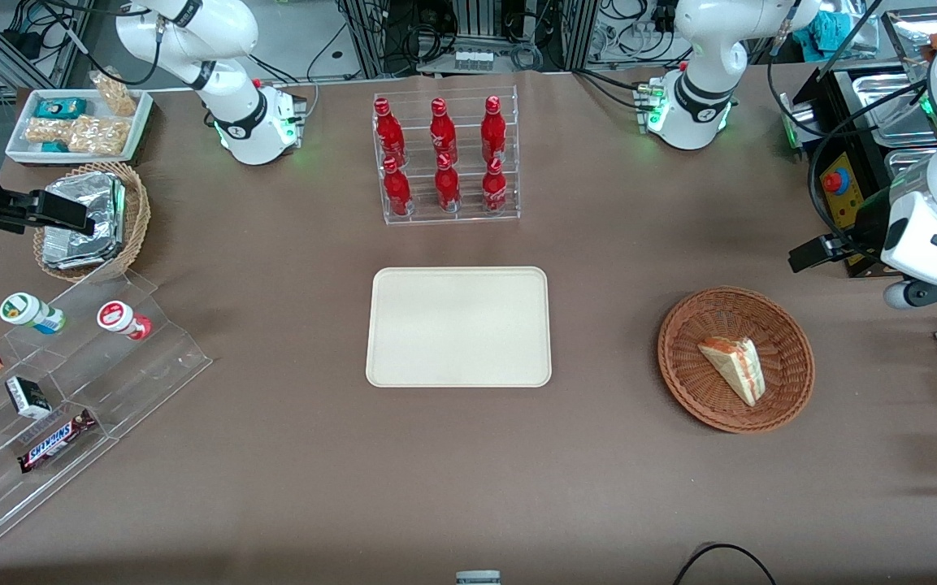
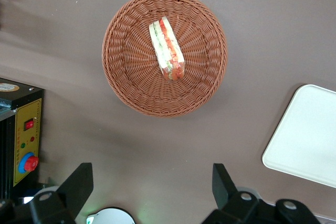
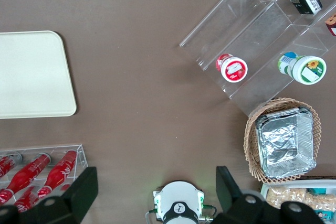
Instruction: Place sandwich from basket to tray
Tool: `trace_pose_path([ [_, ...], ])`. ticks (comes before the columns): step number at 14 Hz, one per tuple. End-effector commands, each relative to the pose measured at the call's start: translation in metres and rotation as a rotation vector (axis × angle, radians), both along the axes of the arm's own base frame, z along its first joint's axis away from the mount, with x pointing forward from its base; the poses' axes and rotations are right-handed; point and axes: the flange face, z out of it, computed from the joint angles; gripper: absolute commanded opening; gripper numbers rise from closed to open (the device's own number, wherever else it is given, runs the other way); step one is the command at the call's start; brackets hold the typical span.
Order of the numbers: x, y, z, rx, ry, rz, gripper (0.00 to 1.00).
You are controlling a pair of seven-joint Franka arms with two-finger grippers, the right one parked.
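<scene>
Sandwich (image 2: 167, 50) lies in the basket (image 2: 126, 98), below and beside the gripper (image 2: 152, 182) — fingers (image 2: 79, 182) spread wide, holding nothing. Tray (image 1: 403, 357) sits bare, well apart toward the parked arm's end.

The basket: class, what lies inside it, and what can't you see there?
Inside the basket lies one sandwich, alone on the weave. The weave under it is covered. The tray is bare. The gripper hangs above the table beside the basket, fingers open.

claw (image 2: 149, 182) spread, high beside basket (image 1: 683, 382) — bare table toward tray (image 1: 458, 370)
</scene>
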Motion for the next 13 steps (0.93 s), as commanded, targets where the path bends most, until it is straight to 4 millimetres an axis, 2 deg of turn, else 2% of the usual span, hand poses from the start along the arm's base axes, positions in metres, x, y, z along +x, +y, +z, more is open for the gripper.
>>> trace_pose_path([
  [1, 0.003, 0.0033, 0.0014, 0.003, -0.007, -0.001, 1.0],
  [13, 0.0054, 0.0036, 0.0012, 0.002, -0.008, 0.002, 1.0],
])
